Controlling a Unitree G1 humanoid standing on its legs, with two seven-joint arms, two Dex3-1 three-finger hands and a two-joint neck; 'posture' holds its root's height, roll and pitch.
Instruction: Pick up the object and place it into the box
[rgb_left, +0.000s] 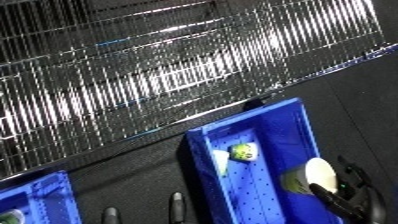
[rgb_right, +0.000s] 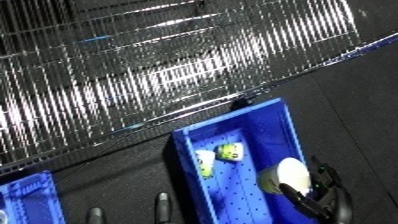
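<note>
A pale cream, rounded object with a green underside (rgb_left: 320, 175) hangs over the right half of the blue bin (rgb_left: 289, 117). My right hand (rgb_left: 345, 196) comes in from the lower right, its black fingers curled round the object. Inside the bin lie a small yellow-green and white item (rgb_left: 242, 151) and a white one (rgb_right: 204, 162) next to it. My left hand (rgb_left: 176, 204) is out of view.
A second blue bin (rgb_left: 40, 197) sits at the lower left with something green in its corner (rgb_left: 11, 216). A shiny wire mesh panel (rgb_left: 160, 65) fills the upper part of the view. The bins stand on a dark floor.
</note>
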